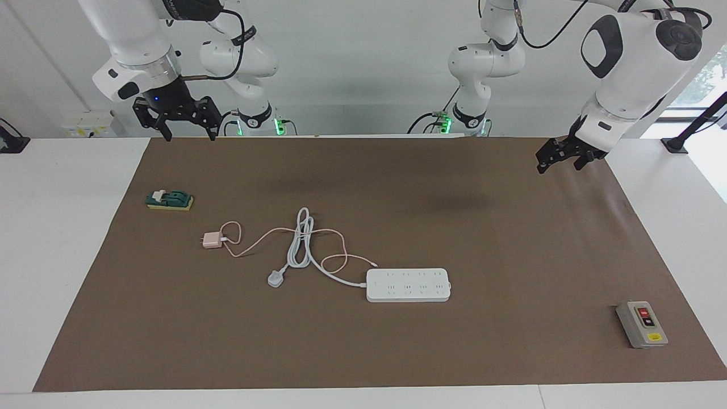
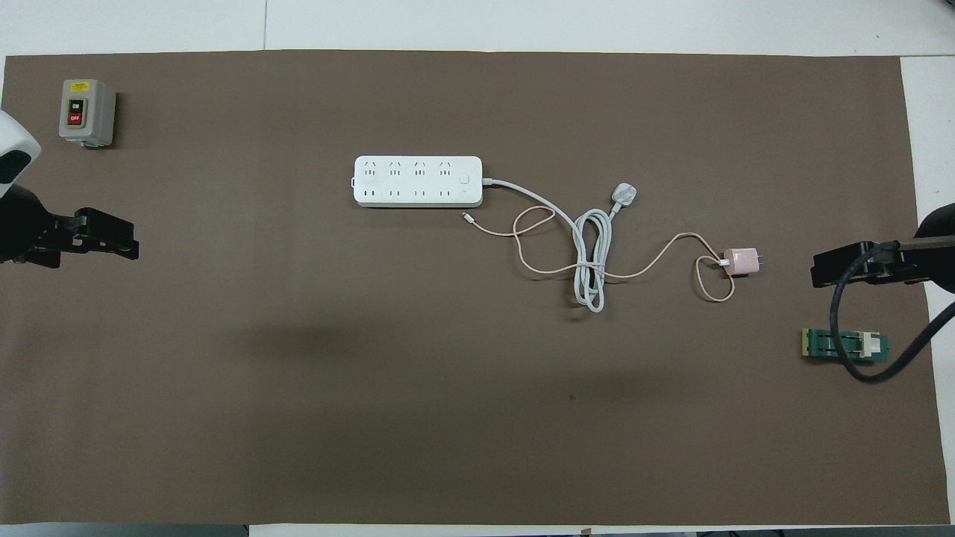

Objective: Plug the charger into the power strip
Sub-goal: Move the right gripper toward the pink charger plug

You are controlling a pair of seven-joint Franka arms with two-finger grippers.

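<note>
Since both grippers hung empty with fingers spread, the right gripper (image 1: 184, 122) nearest the charger (image 1: 213, 240), the left gripper (image 1: 562, 156) waiting, a sound pick meant pinching the cube's flat sides, prongs free. The charger lay on the bench toward the right arm's end, prongs pointing away from the power strip (image 1: 408, 284). The strip's long axis ran across the bench between the arms' ends, sockets up.

The only readable lettering stands on the grey switch box (image 2: 87, 113), at about 10 o'clock on the brown mat (image 2: 298, 418) in the overhead view. Its black button (image 2: 75, 107) reads "ON" and the red button (image 2: 74, 118) just beneath reads "OFF". A small yellow label (image 2: 80, 87) above the 2 buttons carries print too small to read. The power strip (image 2: 418, 181) shows no legible marking.
</note>
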